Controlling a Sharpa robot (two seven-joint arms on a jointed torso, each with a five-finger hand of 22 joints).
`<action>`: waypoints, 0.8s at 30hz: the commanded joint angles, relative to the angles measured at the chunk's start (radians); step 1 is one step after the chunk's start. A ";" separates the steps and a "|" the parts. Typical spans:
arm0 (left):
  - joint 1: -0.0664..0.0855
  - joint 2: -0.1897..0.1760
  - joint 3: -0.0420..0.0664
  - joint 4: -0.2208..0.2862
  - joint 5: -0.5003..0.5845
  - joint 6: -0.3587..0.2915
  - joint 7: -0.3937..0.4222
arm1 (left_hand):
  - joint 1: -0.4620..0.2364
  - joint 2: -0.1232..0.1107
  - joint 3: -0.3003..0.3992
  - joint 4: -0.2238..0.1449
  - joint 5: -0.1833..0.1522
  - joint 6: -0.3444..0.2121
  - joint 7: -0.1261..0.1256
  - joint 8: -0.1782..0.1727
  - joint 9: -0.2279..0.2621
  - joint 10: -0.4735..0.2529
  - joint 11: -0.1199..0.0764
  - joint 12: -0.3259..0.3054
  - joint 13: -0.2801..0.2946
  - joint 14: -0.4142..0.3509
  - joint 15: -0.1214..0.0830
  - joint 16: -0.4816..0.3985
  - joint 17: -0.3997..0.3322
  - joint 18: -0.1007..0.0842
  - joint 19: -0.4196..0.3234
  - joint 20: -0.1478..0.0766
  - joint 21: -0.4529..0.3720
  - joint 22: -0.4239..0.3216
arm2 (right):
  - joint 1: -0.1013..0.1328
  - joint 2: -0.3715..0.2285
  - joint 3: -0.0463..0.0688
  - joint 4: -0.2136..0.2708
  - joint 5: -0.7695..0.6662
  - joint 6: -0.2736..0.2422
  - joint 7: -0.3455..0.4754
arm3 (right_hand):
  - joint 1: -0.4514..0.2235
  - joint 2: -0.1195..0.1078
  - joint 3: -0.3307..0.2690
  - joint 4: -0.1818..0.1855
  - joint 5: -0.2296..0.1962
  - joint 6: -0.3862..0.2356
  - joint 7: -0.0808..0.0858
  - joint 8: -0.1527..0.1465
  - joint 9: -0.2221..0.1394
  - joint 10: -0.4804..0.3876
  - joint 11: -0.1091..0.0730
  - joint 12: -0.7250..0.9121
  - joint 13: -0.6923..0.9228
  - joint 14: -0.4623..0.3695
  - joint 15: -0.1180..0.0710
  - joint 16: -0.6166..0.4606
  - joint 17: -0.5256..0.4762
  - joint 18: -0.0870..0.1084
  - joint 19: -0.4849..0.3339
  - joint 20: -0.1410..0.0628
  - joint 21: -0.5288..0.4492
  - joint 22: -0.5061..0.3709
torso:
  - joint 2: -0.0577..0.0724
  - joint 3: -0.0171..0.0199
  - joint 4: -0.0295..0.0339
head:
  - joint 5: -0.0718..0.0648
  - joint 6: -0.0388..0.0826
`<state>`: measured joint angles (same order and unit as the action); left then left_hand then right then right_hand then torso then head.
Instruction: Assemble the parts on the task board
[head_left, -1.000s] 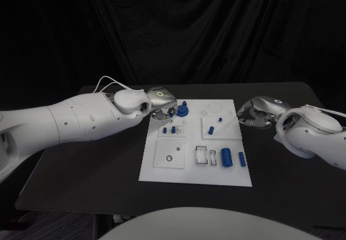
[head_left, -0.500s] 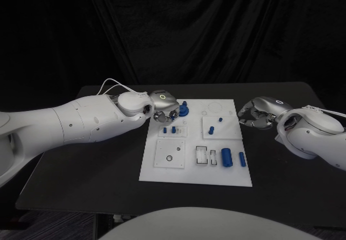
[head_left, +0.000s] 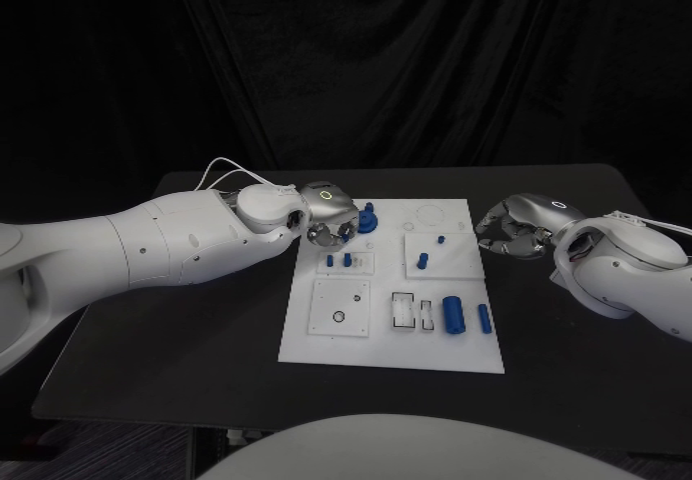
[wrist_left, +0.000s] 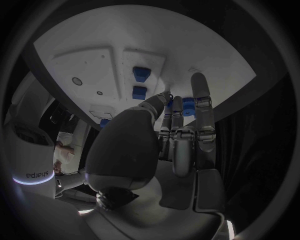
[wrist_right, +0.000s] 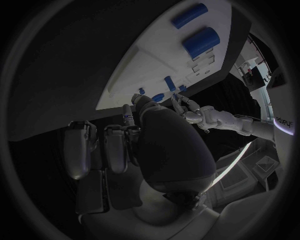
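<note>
left hand (head_left: 330, 218) sits at the board's (head_left: 378, 345) far-left corner, fingers touching the upright blue part (head_left: 366, 219) just to its right, firm grip unclear; right hand (head_left: 512, 228) curled, holding nothing, off the right edge.

A robot lab: black-draped backdrop (head_left: 433, 80) behind a black table (head_left: 562, 330).

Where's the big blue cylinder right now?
In the head view, the big blue cylinder lies on the white board's near right part, between a slimmer blue piece and the white slots.
</note>
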<state>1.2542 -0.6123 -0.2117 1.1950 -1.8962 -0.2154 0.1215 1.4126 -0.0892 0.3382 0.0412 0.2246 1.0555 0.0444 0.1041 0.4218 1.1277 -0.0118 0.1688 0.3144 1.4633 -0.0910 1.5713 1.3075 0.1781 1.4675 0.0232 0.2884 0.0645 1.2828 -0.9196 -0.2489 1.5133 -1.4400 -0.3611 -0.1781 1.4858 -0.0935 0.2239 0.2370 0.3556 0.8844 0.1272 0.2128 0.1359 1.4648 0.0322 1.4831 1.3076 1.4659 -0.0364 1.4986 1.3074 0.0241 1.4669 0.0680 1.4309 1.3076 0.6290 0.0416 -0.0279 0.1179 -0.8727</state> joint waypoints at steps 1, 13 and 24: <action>-0.002 0.000 0.001 0.003 -0.002 0.013 0.000 | -0.009 0.002 0.005 -0.002 -0.004 -0.006 0.001 -0.007 0.000 0.003 0.002 -0.006 -0.001 0.107 -0.002 -0.001 0.263 0.010 0.051 -0.004 -0.004 -0.001 | -0.004 0.000 0.001 -0.001 -0.003 0.005 -0.014 | 0.002 0.003 0.006 0.000 0.005 0.009 0.000 -0.002 -0.001 0.017 0.009 -0.005 0.118 0.072 0.005 -0.005 0.097 0.016 0.033 0.008 -0.006 0.202 | -0.001 -0.0004 0.0007 | 0.001 0.000; -0.002 -0.008 0.001 0.010 -0.002 0.012 -0.003 | -0.009 0.001 0.007 -0.003 -0.003 -0.006 0.002 -0.008 0.001 0.000 0.004 -0.014 -0.006 0.107 0.000 -0.001 0.263 0.010 0.051 -0.003 -0.008 -0.001 | -0.007 0.001 0.001 -0.002 -0.003 0.006 -0.013 | 0.002 0.002 0.007 -0.001 0.005 0.008 0.000 -0.003 -0.001 0.017 0.009 -0.005 0.118 0.072 0.005 -0.005 0.095 0.016 0.033 0.008 -0.006 0.203 | 0.000 -0.0015 0.0010 | 0.002 0.000; -0.003 -0.012 0.001 0.017 -0.002 0.019 -0.009 | -0.011 0.002 0.008 -0.002 -0.006 -0.006 0.002 -0.010 0.001 0.001 0.004 -0.018 -0.009 0.107 0.000 -0.001 0.263 0.010 0.051 -0.002 -0.011 -0.001 | -0.008 0.001 0.001 -0.002 -0.003 0.006 -0.013 | 0.002 0.002 0.007 -0.001 0.005 0.008 0.000 -0.003 -0.001 0.017 0.009 -0.005 0.118 0.072 0.005 -0.005 0.095 0.016 0.033 0.008 -0.006 0.203 | -0.001 -0.0005 0.0007 | 0.004 0.000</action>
<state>1.2538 -0.6244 -0.2118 1.2090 -1.8962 -0.2062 0.1146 1.4127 -0.0893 0.3412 0.0382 0.2245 1.0521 0.0444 0.0965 0.4209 1.1277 -0.0118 0.1540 0.3065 1.4633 -0.0910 1.5713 1.3075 0.1781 1.4675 0.0232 0.2805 0.0646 1.2778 -0.9185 -0.2488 1.5113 -1.4400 -0.3594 -0.1780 1.4858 -0.0935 0.2238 0.2371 0.3556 0.8844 0.1272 0.2128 0.1360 1.4648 0.0322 1.4831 1.3074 1.4658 -0.0364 1.4986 1.3074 0.0241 1.4669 0.0680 1.4309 1.3075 0.6285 0.0406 -0.0271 0.1220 -0.8727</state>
